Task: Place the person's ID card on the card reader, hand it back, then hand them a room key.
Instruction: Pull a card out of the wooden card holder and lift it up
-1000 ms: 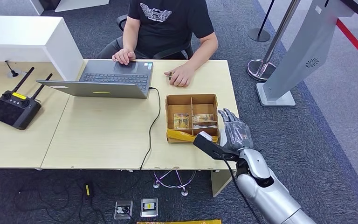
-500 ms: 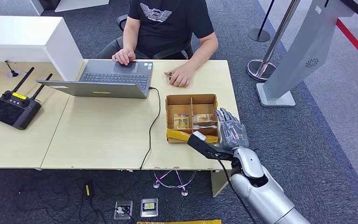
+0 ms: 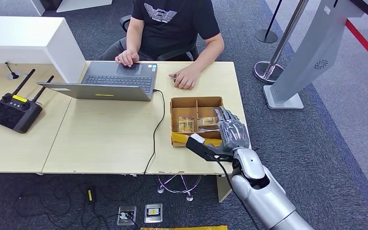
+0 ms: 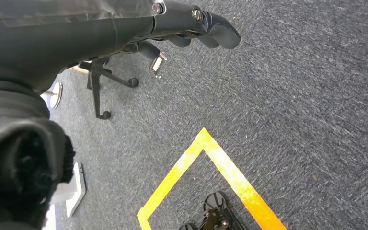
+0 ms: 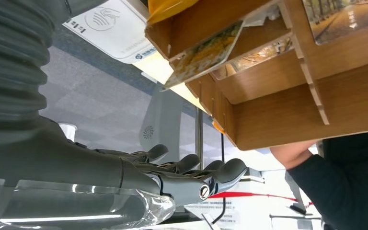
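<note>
— Cards (image 3: 188, 123), that's what it's after; they sit in the compartments of the wooden box (image 3: 175, 113) near the desk's right end. What are the fingers doing?

— On the right hand (image 3: 231, 132) the fingers (image 3: 223, 116) are stretched out and a little apart, holding nothing. They lie over the box's right wall, above the right-hand compartments. I can't tell whether they touch the wood.

— And from the wrist?

— From the right wrist view the same hand (image 5: 172, 175) is flat and bare, the box (image 5: 287, 110) close over it, and one printed card (image 5: 203, 55) sticks out past the box's edge. Beside it lies a white reader (image 5: 108, 26) with a tap symbol; the small print on it is too fine to read.

— Room around it?

— The box stands just beside the desk's (image 3: 100, 139) right edge, so the forearm comes in over the corner from the carpet side. To the left of the box there is bare desktop as far as the black cable (image 3: 155, 132). Beyond the box the person's hand (image 3: 184, 79) rests on the desk, near but apart.

— The other hand?

— The left hand (image 4: 182, 26) hangs over grey carpet, fingers stretched out, nothing in them. A yellow tape line (image 4: 211, 172) marks the floor under it.

— Any writing?

— A white emblem on the person's black shirt (image 3: 160, 12), unreadable. A laptop (image 3: 112, 81) and a black controller (image 3: 13, 111) lie further left.
</note>
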